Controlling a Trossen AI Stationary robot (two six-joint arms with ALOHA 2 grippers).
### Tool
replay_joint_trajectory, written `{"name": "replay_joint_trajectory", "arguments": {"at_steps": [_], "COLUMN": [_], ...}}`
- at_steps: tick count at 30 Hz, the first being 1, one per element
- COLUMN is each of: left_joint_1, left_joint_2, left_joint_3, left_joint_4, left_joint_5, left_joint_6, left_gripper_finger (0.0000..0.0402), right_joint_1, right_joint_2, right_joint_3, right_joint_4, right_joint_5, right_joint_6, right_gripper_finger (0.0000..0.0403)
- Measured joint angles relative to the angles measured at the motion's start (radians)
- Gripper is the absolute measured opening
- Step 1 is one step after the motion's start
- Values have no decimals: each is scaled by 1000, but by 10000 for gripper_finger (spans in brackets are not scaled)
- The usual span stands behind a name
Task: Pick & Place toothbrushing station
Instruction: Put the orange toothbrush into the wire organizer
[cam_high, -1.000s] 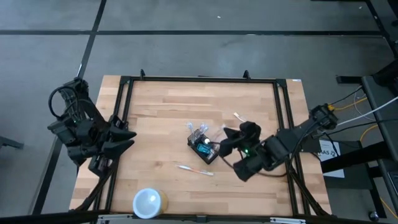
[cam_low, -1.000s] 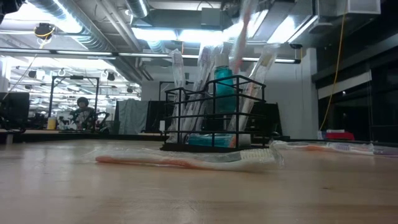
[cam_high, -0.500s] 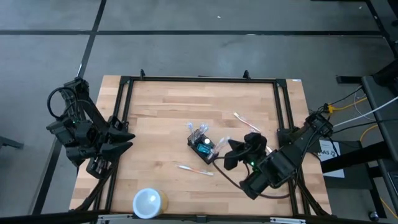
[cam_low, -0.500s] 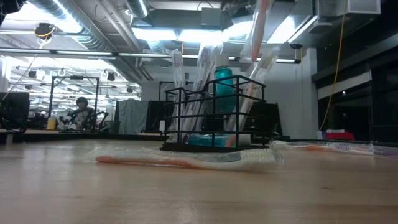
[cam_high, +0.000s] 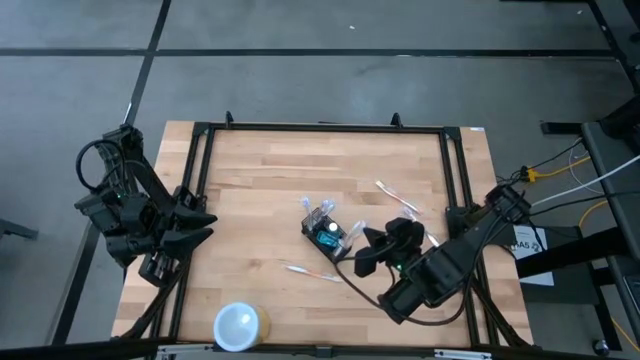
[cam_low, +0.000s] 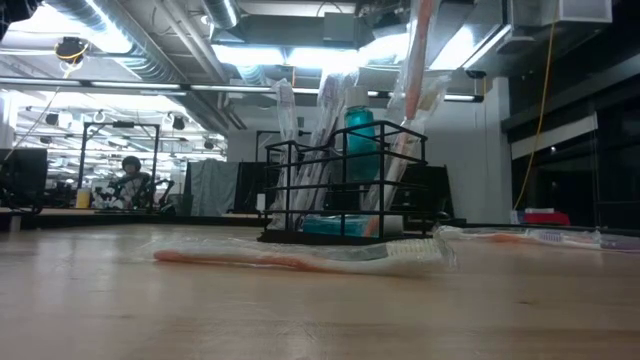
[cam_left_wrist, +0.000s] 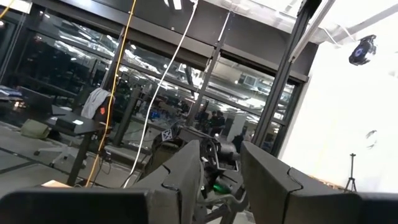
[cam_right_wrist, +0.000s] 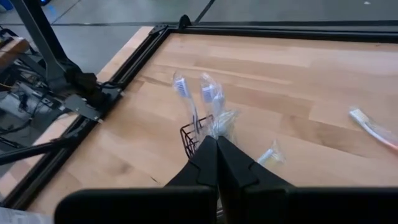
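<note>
Progress looks partial: caddy (cam_high: 326, 233) near the table (cam_high: 260, 180) middle holds several brushes, three toothbrushes (cam_high: 313, 271) lie loose, right tool (cam_high: 358, 257) pressed together beside the caddy, left tool (cam_high: 205, 225) half spread at the left edge.

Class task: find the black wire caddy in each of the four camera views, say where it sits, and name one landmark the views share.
High view: caddy mid-table, beside the right hand.
Low view: caddy centre, upright, toothbrushes inside.
Left wrist view: not in it.
Right wrist view: caddy partly hidden behind the shut fingers.
Shared landmark, high and low views only: the wrapped toothbrush lying before it.
</note>
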Motion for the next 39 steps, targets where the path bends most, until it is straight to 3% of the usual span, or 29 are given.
{"name": "replay_joint_trajectory", "arguments": {"at_steps": [13,25,39], "left_joint_1": [0,0,-3], "left_joint_2": [0,0,0], "left_joint_3": [0,0,0], "left_joint_4": [0,0,0], "left_joint_5": [1,1,27], "left_joint_6": [-5,-5,-4], "left_gripper_finger": [113,113,113], "right_joint_1": [-6,-13,-72], "right_joint_2": [89,173,176], "right_joint_3": [0,0,0], "right_joint_4": [17,36,38], "right_joint_5": [-15,-101,-182], "right_joint_6": [11,75,17], "right_gripper_finger": [0,0,0]}}
